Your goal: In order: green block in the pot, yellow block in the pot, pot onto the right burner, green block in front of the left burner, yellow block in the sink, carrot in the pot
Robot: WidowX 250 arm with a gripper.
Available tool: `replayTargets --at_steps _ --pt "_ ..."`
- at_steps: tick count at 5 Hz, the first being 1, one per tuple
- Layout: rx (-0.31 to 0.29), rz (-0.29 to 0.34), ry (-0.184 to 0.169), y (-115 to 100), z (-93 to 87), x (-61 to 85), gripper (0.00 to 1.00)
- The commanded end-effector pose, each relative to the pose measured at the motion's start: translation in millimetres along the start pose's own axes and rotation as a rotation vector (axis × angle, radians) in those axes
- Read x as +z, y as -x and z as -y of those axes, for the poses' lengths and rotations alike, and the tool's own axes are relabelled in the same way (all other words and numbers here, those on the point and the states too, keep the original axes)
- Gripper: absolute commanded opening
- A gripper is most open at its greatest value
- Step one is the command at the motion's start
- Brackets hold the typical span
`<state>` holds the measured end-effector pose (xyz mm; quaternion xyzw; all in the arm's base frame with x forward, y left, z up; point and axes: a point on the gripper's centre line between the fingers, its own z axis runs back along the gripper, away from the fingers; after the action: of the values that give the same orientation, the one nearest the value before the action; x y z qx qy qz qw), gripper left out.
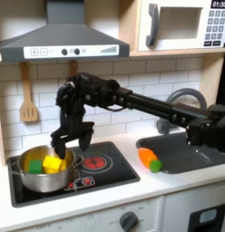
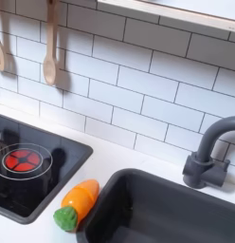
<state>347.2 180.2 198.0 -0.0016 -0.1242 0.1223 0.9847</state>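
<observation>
In the first exterior view the steel pot [image 1: 44,172] sits on the burner at the view's left, holding the green block [image 1: 34,165] and the yellow block [image 1: 53,164] side by side. My gripper [image 1: 71,143] hangs just above the pot's far right rim, fingers spread open and empty. The orange carrot [image 1: 150,159] with its green end lies on the counter between the cooktop and the sink [image 1: 191,154]. In the second exterior view the carrot [image 2: 78,203] rests at the sink's [image 2: 167,214] left edge.
The red burner [image 1: 94,162] lies free to the right of the pot; it also appears as the burner [image 2: 22,158] in the second exterior view. A grey faucet [image 2: 210,152] stands behind the sink. Wooden utensils [image 2: 50,47] hang on the tiled wall.
</observation>
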Motion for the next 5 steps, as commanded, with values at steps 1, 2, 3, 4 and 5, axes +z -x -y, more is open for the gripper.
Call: replayTargets --at_steps 1,2,3,4,5 --pt "-0.004 -0.02 -0.032 5.7 -5.3 -4.3 1.0" --pt "-0.011 -0.025 -0.04 4.6 -7.3 -5.4 1.0" --pt "-0.014 -0.034 -0.038 8.1 -8.0 -8.9 1.0" --pt "-0.012 -0.042 -0.044 9.7 -9.4 -14.0 1.0" --pt "-0.011 -0.035 -0.055 7.6 -13.1 -13.7 1.0"
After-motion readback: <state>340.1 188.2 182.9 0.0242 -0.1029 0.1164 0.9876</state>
